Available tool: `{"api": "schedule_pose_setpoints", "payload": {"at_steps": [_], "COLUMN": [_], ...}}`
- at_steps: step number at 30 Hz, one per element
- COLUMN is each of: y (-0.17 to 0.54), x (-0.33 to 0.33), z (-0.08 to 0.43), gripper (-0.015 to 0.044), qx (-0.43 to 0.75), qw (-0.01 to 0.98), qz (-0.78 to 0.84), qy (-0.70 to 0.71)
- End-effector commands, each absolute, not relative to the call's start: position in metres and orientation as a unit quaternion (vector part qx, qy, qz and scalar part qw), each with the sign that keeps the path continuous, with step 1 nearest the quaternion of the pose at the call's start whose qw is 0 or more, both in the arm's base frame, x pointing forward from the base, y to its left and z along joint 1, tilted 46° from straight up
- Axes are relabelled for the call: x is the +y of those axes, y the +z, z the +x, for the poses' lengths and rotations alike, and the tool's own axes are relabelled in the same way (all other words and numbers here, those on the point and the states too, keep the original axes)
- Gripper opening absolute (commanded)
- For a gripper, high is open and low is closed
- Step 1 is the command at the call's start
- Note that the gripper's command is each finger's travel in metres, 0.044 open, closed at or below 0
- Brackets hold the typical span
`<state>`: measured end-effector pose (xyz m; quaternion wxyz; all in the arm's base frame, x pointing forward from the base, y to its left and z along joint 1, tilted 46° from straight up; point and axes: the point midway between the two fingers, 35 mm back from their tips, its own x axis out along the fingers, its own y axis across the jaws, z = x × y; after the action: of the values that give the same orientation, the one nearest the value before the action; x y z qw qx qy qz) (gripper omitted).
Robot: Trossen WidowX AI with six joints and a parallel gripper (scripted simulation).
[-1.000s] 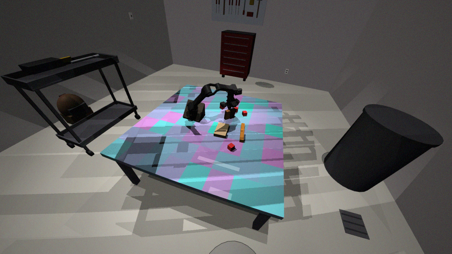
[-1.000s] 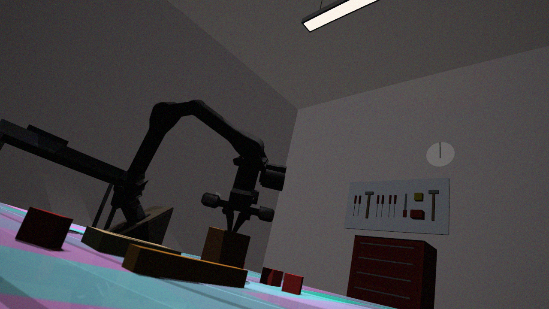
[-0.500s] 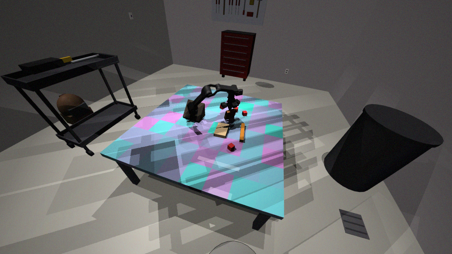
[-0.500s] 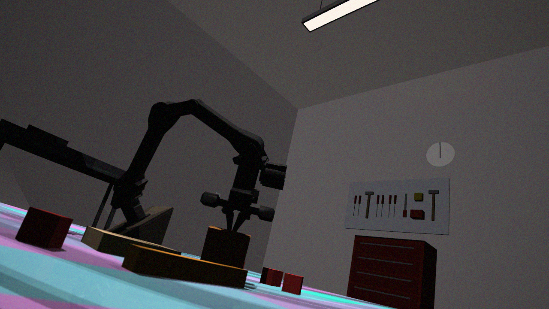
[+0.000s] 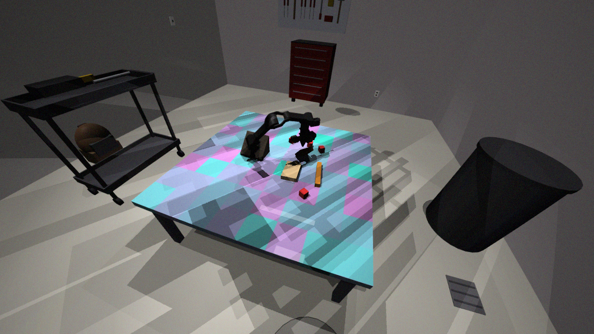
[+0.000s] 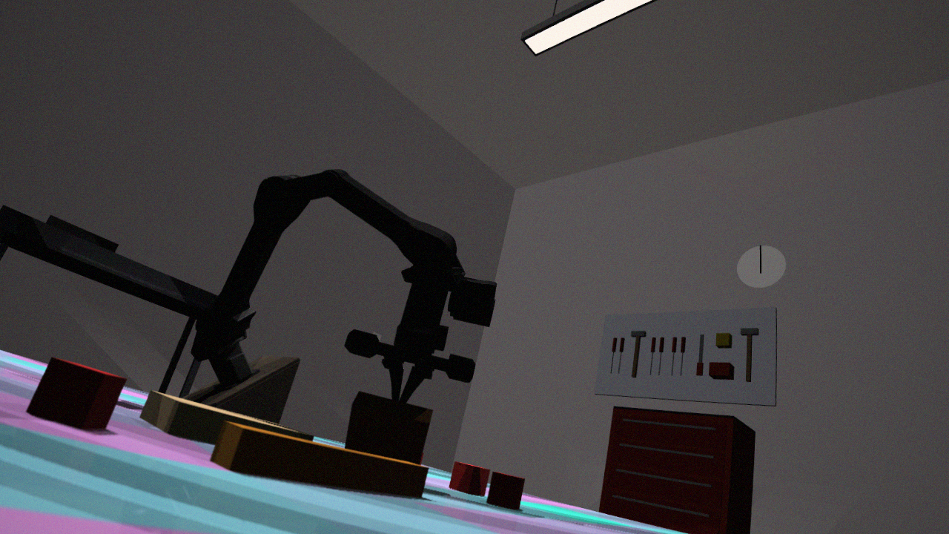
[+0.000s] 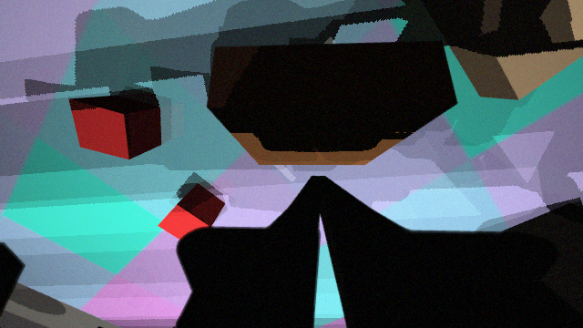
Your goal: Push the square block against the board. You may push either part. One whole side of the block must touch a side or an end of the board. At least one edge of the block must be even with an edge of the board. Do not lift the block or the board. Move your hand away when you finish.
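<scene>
Evidently, the hand (image 5: 302,144) (image 6: 400,400) (image 7: 317,182), closed on nothing, is near the dark brown block (image 5: 304,155) (image 6: 386,430) (image 7: 332,96).

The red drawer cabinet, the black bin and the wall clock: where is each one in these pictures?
Red drawer cabinet (image 5: 309,70) (image 6: 666,461): top and exterior views, drawer fronts.
Black bin (image 5: 494,201): top view, outer wall.
Wall clock (image 6: 753,271): exterior view, pale face.
</scene>
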<state>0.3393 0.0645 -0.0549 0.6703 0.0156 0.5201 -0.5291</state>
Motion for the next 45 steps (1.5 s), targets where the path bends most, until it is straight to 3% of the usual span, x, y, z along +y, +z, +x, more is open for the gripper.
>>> {"api": "schedule_pose_setpoints", "payload": {"at_steps": [1, 35, 45], "y": [-0.052, -0.075, -0.038], "x": [0.063, 0.091, 0.123], "z": [0.343, 0.309, 0.318], "gripper": [0.0000, 0.0000, 0.0000], "qx": [0.520, 0.521, 0.521], "qw": [0.672, 0.671, 0.671], "qz": [0.014, 0.014, 0.015], "qy": [-0.528, -0.527, -0.527]}}
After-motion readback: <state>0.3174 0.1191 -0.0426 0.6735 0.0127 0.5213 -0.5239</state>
